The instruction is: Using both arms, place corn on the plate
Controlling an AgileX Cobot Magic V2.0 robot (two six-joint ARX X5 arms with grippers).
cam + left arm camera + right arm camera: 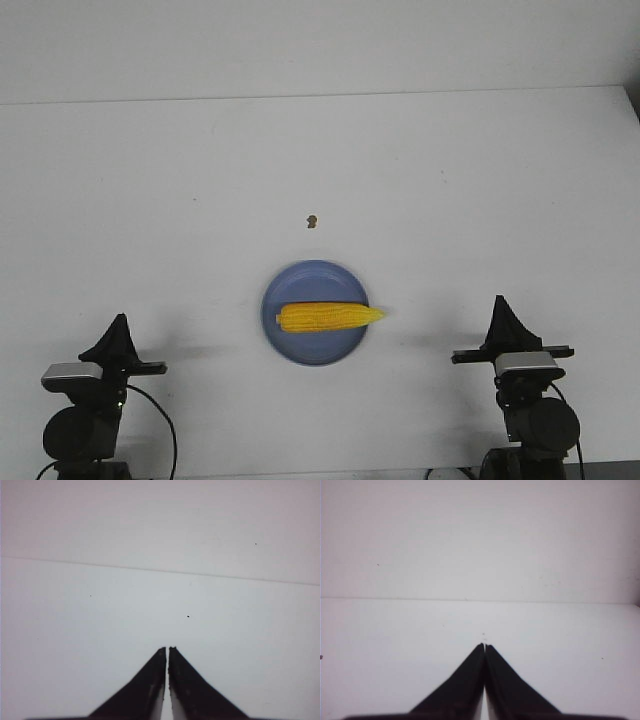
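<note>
The yellow corn lies across the round blue-lavender plate in the front view, its pointed end sticking out just over the plate's right rim. My left gripper is shut and empty at the near left of the table, well away from the plate. My right gripper is shut and empty at the near right, also apart from the plate. In the left wrist view the left gripper shows its jaws together over bare white table. In the right wrist view the right gripper shows the same. Neither wrist view shows the corn or plate.
A small brownish speck lies on the white table beyond the plate. The table's far edge meets a white wall. The table's right corner shows at the far right.
</note>
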